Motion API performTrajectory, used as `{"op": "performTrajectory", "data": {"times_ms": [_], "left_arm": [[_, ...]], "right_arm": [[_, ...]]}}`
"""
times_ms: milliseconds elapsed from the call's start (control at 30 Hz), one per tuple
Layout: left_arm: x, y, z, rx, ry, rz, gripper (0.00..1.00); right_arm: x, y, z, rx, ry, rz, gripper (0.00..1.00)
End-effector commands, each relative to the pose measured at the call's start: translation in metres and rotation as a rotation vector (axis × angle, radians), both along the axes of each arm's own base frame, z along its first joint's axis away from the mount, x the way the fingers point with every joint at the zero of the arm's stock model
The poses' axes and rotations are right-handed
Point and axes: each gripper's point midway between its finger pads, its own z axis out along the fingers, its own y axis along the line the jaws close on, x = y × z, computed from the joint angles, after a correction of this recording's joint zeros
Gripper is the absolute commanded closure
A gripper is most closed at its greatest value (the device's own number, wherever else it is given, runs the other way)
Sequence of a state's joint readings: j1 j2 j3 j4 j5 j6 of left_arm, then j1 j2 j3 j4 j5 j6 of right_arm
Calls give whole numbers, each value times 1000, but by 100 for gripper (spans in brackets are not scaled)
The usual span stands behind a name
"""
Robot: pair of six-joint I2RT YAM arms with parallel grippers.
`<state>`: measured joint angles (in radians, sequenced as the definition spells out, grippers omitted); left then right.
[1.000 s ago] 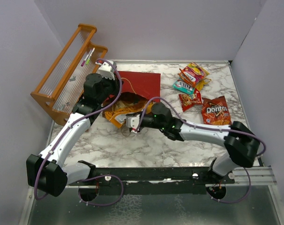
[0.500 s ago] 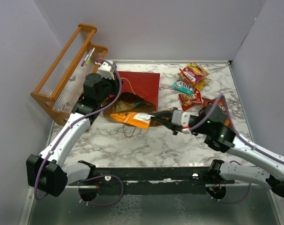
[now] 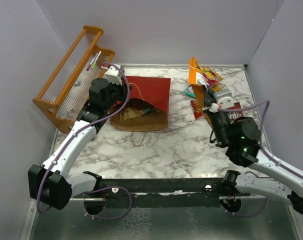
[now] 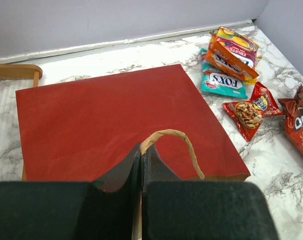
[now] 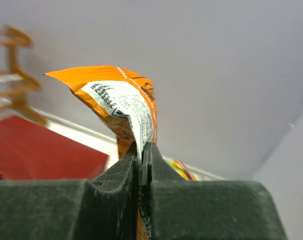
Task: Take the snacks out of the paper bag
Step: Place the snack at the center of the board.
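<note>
Progress looks well along, with most snacks out on the desk (image 3: 181, 150) and one in the air. The right pincer (image 5: 141, 150) is closed tight around the middle of an orange packet (image 5: 122, 107), holding it upright and clear of the desk. The pile of removed snacks lies just below and beside this pincer, while the paper bag (image 4: 111, 115) lies well off to its left.

The left pincer (image 4: 141, 157) is closed too. It seems to pinch the bag's upper lip right at the looped handle (image 4: 174, 137), so the flat red panel stretches away ahead of it.

Beyond and to the right of the left pincer lie:
- one Doritos bag (image 4: 301, 125)
- one teal Fox's packet (image 4: 224, 82)
- one small red packet (image 4: 250, 111)
- a stack of red-yellow packets (image 4: 232, 46), at least two, the exact number hard to tell

With the orange one that makes six or so out. In the top view one tan-gold bag (image 3: 134, 107) shows inside the bag's mouth, close under the left pincer, so that much is left. Whether more hides deeper I cannot tell.

There is one paper bag. One orange wooden rack (image 3: 66, 85) stands left of the left pincer and holds two markers (image 3: 93, 61).
</note>
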<state>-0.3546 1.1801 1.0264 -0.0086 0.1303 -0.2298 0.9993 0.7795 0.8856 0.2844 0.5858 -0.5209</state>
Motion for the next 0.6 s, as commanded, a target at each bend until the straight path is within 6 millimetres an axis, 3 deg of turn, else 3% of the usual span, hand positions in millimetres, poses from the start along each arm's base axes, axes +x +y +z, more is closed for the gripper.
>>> {"op": "performTrajectory", "data": {"times_ms": [0,133,267,367,433,567], "left_arm": [[-1,-2,19,-31,-52,-15,100],[-1,-1,18,-28,-54,-11,100],[0,0,16,-25,-53,-5,100],[-1,-1,18,-33,-55,-10,100],[-1,-3,18,-37,-52,-18,100],[-5,-12,17,-33,-44,-42,100]], "right_arm": [[37,-38,-28,-45,45,-395,99],[91,-54,-68,-35,196,-486,99],[126,-119,-105,10,338,-671,99],[122,-170,-118,3,385,-815,99],[109,-198,-115,-5,390,-891,99],[81,-240,-117,-131,382,-1034,99]]}}
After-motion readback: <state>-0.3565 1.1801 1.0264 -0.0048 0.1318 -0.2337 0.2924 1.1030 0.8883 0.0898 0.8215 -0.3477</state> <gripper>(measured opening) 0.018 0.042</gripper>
